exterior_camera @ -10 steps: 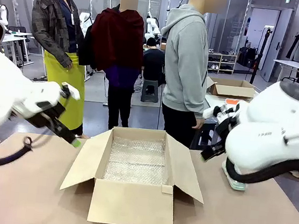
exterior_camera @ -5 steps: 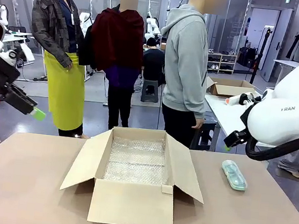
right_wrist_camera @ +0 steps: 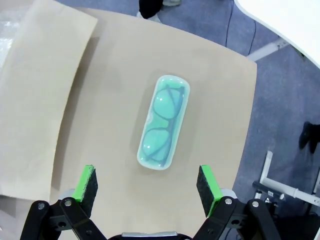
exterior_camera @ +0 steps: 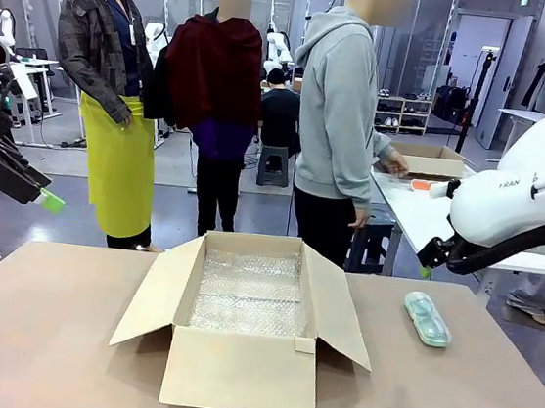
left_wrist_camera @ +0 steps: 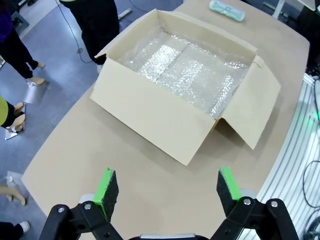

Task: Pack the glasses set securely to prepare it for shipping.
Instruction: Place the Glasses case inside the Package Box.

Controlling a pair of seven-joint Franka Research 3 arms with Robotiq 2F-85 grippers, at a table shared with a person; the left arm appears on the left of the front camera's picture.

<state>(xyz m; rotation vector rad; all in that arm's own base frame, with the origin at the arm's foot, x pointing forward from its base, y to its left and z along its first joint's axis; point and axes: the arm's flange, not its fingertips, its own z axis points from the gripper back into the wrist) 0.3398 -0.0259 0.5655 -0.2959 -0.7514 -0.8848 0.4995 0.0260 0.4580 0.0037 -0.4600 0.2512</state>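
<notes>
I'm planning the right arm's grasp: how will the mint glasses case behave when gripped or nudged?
The mint case looks like rigid moulded plastic, so it should probably hold its shape. Its glossy rounded edges may slip in a pinch. It lies flat on the table, so it likely slides rather than rolls or tips.

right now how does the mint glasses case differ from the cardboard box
The mint glasses case is small and translucent; the cardboard box is large, brown and opaque. The case is closed over spectacles; the box stands open, flaps spread, lined with bubble wrap. Both rest on the table.
</notes>
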